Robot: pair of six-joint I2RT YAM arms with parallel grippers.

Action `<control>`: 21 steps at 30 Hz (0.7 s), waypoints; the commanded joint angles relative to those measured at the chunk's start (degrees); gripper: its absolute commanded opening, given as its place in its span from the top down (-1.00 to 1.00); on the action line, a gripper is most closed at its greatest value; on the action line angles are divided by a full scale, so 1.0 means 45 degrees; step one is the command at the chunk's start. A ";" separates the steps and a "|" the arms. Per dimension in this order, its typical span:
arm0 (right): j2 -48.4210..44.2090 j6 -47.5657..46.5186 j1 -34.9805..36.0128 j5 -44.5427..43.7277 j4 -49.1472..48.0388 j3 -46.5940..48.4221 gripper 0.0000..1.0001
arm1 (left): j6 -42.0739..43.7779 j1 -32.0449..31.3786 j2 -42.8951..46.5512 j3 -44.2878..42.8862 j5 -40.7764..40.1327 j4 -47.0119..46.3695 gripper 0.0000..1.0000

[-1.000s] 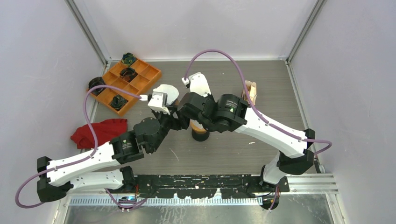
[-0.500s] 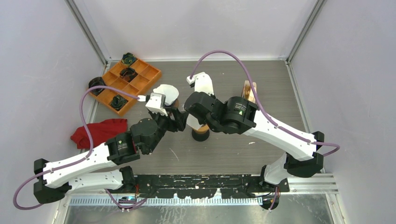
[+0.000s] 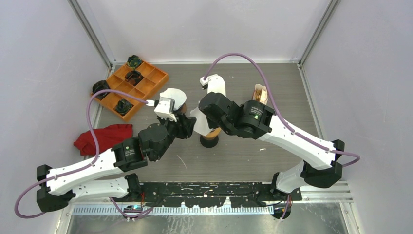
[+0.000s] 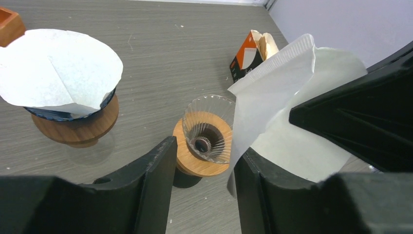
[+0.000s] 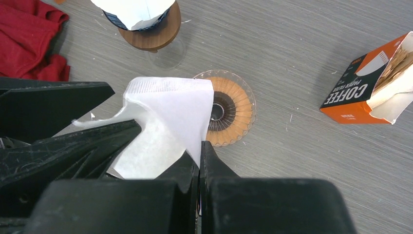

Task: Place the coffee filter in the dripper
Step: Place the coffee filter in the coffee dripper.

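My right gripper (image 5: 199, 146) is shut on the lower edge of a white paper coffee filter (image 5: 170, 114) and holds it just above and left of the empty glass dripper (image 5: 231, 109) on its round wooden base. My left gripper (image 4: 204, 153) is open. Its right finger (image 4: 253, 187) rests against a loose layer of the filter (image 4: 272, 92), and the dripper (image 4: 207, 134) shows between its fingers. In the top view both grippers meet over the filter (image 3: 198, 122), with the dripper (image 3: 210, 140) partly hidden under them.
A second dripper holding a white filter (image 4: 63, 78) stands to the left (image 3: 173, 97). An orange coffee filter box (image 5: 370, 83) lies to the right (image 3: 260, 93). An orange tray (image 3: 131, 87) and a red cloth (image 3: 104, 137) are at the left.
My right gripper has turned a little almost in place, still holding the filter. The filter now shows more over the dripper. My left gripper has stayed close beside it.
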State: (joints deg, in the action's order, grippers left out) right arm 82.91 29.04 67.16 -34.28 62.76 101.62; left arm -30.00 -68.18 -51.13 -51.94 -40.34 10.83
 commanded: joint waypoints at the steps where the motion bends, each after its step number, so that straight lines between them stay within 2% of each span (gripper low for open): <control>1: -0.0684 -0.0061 -0.0275 0.0350 -0.0710 -0.0165 0.99 | -0.0140 -0.0043 0.0026 -0.0694 -0.0329 0.0367 0.12; 7: -0.0778 -0.0286 -0.0646 0.0708 -0.0724 -0.0400 0.97 | -0.0094 -0.0039 -0.0083 -0.1434 -0.0275 0.1559 0.61; 11: -0.0808 -0.0467 -0.0924 0.1063 -0.0712 -0.0480 0.92 | -0.0075 -0.0033 -0.0336 -0.2112 -0.0133 0.2578 0.80; 21: -0.0895 -0.1106 -0.1572 0.2177 -0.0855 -0.0581 0.78 | -0.0058 -0.0024 -0.0971 -0.3342 0.0212 0.4323 0.92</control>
State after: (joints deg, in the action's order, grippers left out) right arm 81.25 26.02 61.14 -26.63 61.23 98.65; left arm -30.04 -68.18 -54.98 -63.61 -39.51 26.98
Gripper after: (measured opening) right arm 0.098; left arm 0.059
